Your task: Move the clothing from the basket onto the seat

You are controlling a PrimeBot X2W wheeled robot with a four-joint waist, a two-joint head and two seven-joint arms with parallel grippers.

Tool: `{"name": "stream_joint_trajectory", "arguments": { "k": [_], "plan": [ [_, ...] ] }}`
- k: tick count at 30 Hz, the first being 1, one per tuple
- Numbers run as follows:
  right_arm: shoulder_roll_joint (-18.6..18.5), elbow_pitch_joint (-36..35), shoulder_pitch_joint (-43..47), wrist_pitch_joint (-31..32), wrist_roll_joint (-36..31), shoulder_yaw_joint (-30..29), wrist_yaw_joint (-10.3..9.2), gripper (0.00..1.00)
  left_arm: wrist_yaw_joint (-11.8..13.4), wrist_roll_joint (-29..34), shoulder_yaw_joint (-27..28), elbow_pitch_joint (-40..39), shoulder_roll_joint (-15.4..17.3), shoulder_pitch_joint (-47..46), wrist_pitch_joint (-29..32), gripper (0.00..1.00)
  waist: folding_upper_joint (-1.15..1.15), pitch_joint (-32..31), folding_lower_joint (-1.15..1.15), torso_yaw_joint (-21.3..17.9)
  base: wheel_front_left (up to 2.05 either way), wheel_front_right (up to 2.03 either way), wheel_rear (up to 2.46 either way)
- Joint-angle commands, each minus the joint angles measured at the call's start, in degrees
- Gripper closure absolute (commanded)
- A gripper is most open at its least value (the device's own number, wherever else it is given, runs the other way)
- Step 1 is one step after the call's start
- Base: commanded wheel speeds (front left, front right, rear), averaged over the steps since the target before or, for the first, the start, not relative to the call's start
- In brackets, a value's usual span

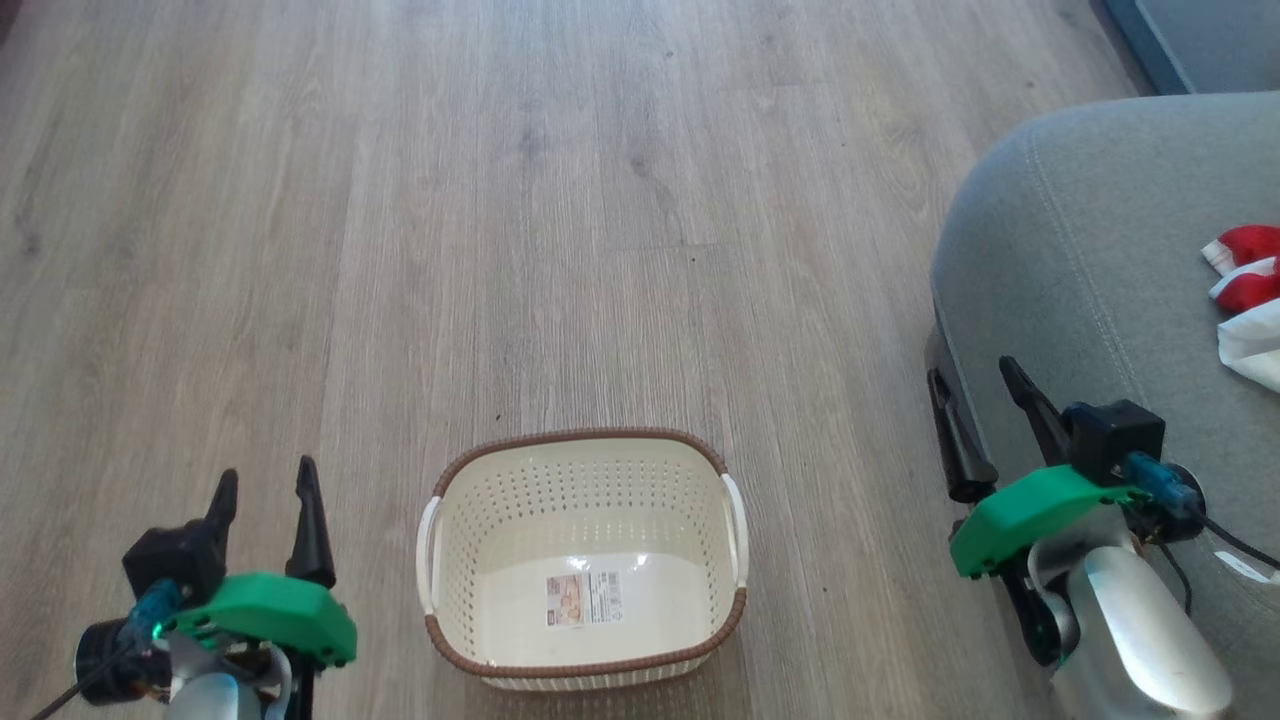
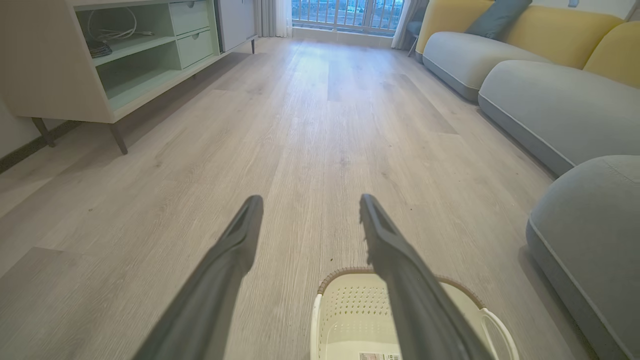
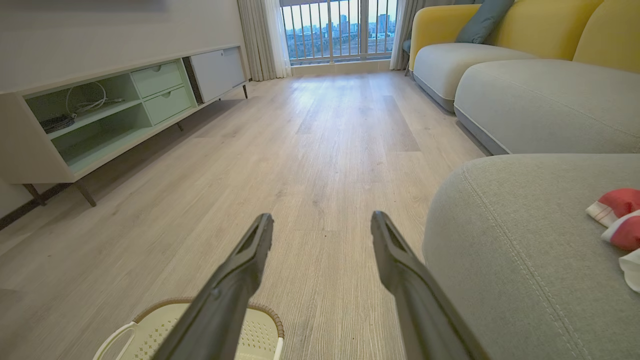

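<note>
Head view has the basket (image 1: 585, 490) standing on the wood floor (image 1: 600, 200), low in the middle, its bare bottom showing a label (image 1: 583, 599). The clothing (image 1: 1247, 295), red and white, lies bunched on the seat (image 1: 1080, 280) at the right edge of the picture, well apart from the basket. The left pincer (image 1: 267, 475) hovers over the floor just left of the basket, its two dark fingers spread wide with nothing between them. The right pincer (image 1: 972, 372) hangs at the seat's near left edge, jaws likewise wide apart and empty; one finger lies over the seat's dark side, the other over the grey cushion. Left wrist view looks along the floor past its fingers (image 2: 240, 240); the basket's far rim sits under the right finger, a pale cabinet (image 2: 60, 65) stands at the left, and a grey and yellow sofa (image 2: 550, 95) runs along the right. Right wrist view shows the basket at the bottom left, under the left finger. The seat fills the right side, with the clothing on it at the frame's edge, apart from both fingers.
</note>
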Motion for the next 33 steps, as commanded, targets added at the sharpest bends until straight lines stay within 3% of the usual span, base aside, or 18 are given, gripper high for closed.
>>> {"name": "stream_joint_trajectory", "arguments": {
  "k": [1, 24, 25, 33],
  "plan": [
    [0.5, -1.6, -0.7, -0.5, -0.5, 1.2, -0.02, 0.0, -0.7, -0.3, 2.4, -2.4, 0.4, -0.9, -0.7, 0.0, 0.0, -0.3, 0.0, 0.0, 0.0, 0.0, 0.0],
    [0.5, -0.6, 1.1, -0.5, -0.6, 1.6, -0.02, 0.0, -2.4, -3.3, 2.0, -2.7, 0.3, 2.0, -0.7, 0.0, 0.0, -0.9, 0.0, 0.2, 0.0, 0.0, 0.0],
    [0.1, 1.2, 2.4, 0.0, -0.5, 0.5, 0.0, 1.0, -2.4, -3.3, 0.5, -0.7, -0.2, 3.2, 0.1, 1.0, 0.0, -0.9, 0.0, 0.2, 0.0, 0.0, 0.0],
    [0.4, 2.5, 3.5, 1.4, 3.4, -0.3, 0.0, 1.0, -2.6, -7.1, 0.8, 1.6, -0.4, 3.3, 1.6, 1.0, 0.0, -0.9, 0.0, 0.3, 0.0, 0.0, 0.0]
  ]
}}
